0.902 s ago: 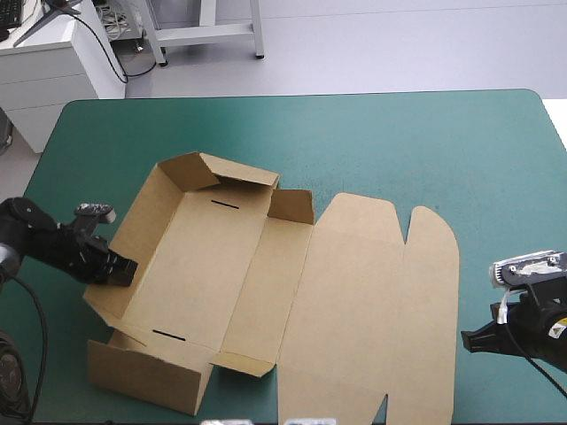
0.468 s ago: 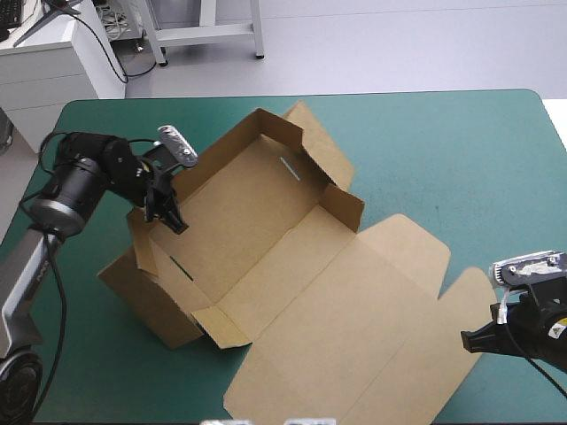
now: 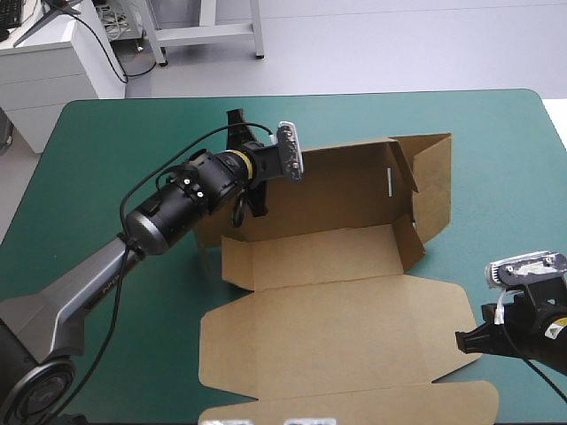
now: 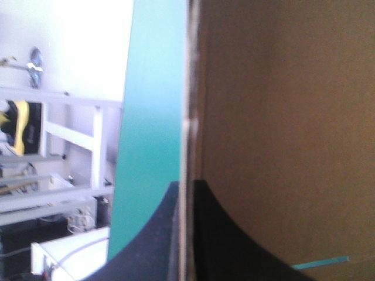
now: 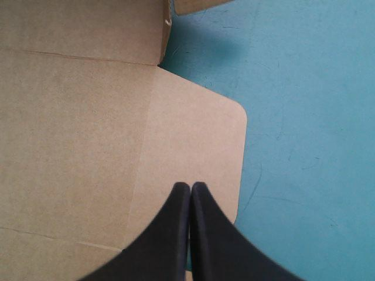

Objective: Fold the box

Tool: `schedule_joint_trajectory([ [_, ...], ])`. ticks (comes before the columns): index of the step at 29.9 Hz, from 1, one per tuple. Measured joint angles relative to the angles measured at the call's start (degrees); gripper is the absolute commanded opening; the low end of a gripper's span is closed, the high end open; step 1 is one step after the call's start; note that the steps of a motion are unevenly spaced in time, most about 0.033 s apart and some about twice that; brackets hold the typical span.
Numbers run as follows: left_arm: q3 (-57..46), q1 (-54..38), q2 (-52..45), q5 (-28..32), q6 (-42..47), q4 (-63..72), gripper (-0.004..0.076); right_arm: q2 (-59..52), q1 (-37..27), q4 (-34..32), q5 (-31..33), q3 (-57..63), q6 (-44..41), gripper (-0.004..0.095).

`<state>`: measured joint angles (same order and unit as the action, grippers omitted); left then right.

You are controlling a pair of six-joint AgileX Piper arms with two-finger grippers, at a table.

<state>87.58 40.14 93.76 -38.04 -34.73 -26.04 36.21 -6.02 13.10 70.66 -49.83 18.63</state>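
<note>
Pinching a raised wall (image 3: 345,190) of the box (image 3: 310,257), the left fingers (image 4: 225,246) are all but closed on it; it sits midway on the worktop (image 3: 106,150), lid (image 3: 337,354) flat toward the near edge; the right fingers (image 5: 170,234) meet, empty, at the lid's rounded corner.

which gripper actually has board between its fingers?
The left gripper: its fingers pinch a raised wall of the box. The right gripper is shut on nothing, by the corner of the flat lid.

Left claw (image 4: 186,186) sits on the box's (image 3: 319,252) left end, right claw (image 5: 190,186) over its lid (image 3: 337,345).
</note>
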Motion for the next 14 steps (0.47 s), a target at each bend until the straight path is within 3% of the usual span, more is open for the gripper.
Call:
schedule_joint_trajectory([
  [5,0.0,4.4,0.0,2.8,5.2,-10.1,-0.0008,0.0,0.0,0.3,0.0,0.0,0.0,-0.0019],
  [14,0.0,8.6,0.1,1.5,18.9,-25.0,-0.0009,0.0,0.0,0.8,0.0,0.0,0.0,-0.0019],
])
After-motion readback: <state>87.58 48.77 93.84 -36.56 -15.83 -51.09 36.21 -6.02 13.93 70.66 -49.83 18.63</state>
